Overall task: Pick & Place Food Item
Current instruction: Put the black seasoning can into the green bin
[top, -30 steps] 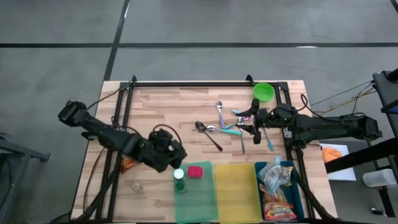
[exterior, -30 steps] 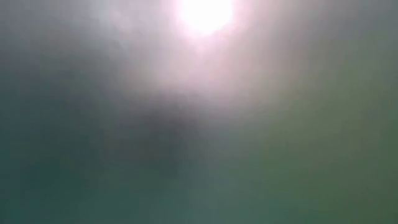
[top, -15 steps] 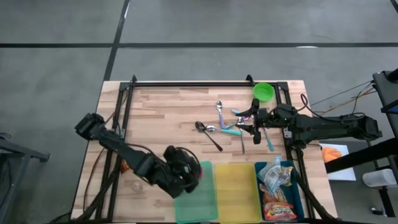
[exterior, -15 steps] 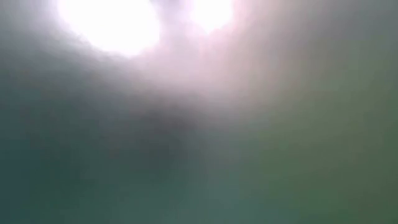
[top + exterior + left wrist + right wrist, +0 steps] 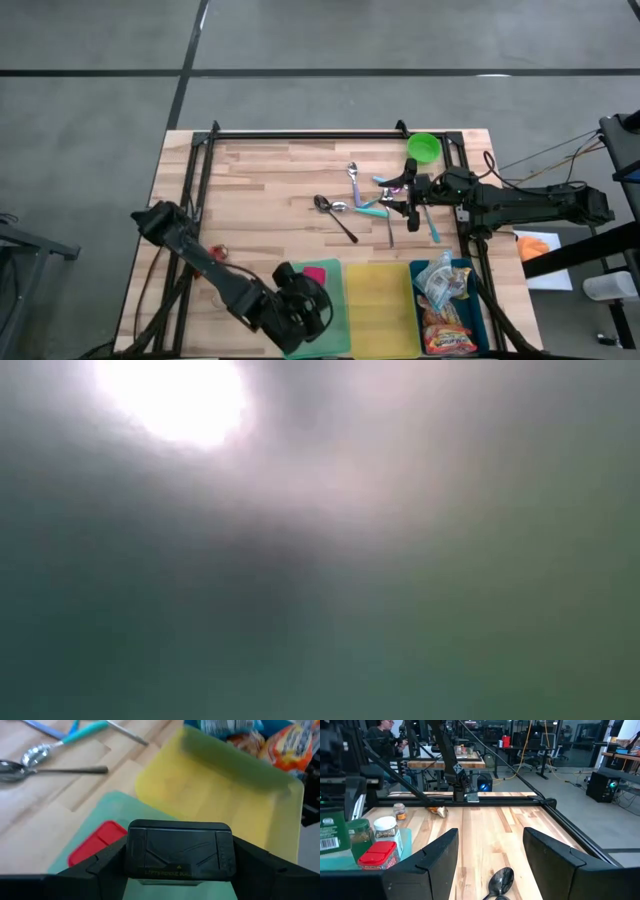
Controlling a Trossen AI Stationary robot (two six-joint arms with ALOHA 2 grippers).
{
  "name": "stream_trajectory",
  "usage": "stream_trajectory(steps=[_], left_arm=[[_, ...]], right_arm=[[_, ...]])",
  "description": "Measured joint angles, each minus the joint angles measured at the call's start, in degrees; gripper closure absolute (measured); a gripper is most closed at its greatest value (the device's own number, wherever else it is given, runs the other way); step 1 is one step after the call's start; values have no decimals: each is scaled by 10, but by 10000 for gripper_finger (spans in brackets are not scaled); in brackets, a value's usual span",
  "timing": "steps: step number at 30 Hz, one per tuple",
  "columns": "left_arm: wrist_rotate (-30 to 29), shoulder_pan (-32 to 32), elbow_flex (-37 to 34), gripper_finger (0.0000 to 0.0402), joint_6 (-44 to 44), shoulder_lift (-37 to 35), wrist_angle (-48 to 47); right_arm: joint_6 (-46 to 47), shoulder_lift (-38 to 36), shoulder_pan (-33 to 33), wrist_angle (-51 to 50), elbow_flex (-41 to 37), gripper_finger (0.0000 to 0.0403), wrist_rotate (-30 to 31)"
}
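High view | my left pincer [image 5: 303,305] over green tray [image 5: 335,320], grip state: I cannot tell (red box [image 5: 97,842] just beside) | right pincer [image 5: 396,197] apart, idle over table [image 5: 260,180]

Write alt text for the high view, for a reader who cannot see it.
Seen from above, the left gripper hangs over the green tray beside a red block. The right gripper waits over scattered spoons on the wooden table. A yellow tray and a blue bin of snack packets line the near edge.
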Motion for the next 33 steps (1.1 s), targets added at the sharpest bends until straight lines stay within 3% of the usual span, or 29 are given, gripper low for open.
stream_trajectory(steps=[12,20,33], left_arm=[[-12,-8,0,144,6,70,17],[-32,-7,0,106,4,95,26],[-34,-7,-1,115,-9,104,27]], right_arm=[[0,0,0,0,0,181,0],[0,0,0,0,0,181,0],[0,0,0,0,0,181,0]])
